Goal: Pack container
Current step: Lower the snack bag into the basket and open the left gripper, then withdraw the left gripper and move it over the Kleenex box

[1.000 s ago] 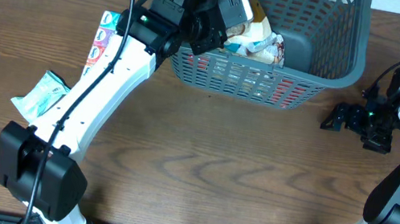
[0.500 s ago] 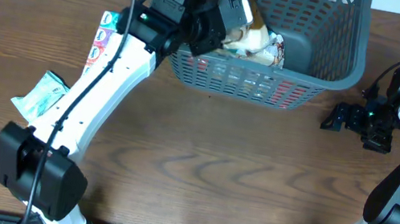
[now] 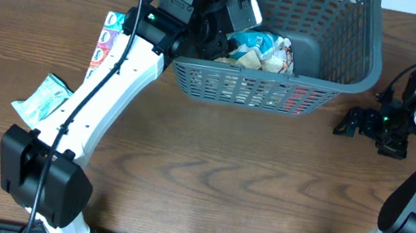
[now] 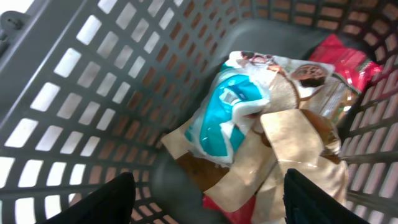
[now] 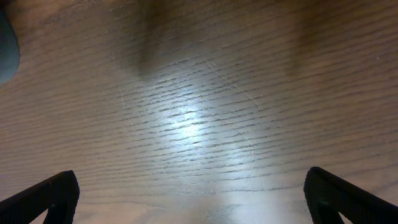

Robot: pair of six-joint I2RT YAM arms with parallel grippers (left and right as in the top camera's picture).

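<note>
On the wooden table [image 3: 222,187], the dark grey container [image 3: 279,95] stands at the far side; the left gripper [image 4: 208,202] hangs inside it, jaws apart and empty above a blue-and-white packet [image 4: 233,118]; the right gripper [image 5: 193,193] gapes over bare wood nearby

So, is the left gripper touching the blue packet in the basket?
Apart. In the left wrist view the blue packet lies clear of both fingers of the open left gripper.
</note>
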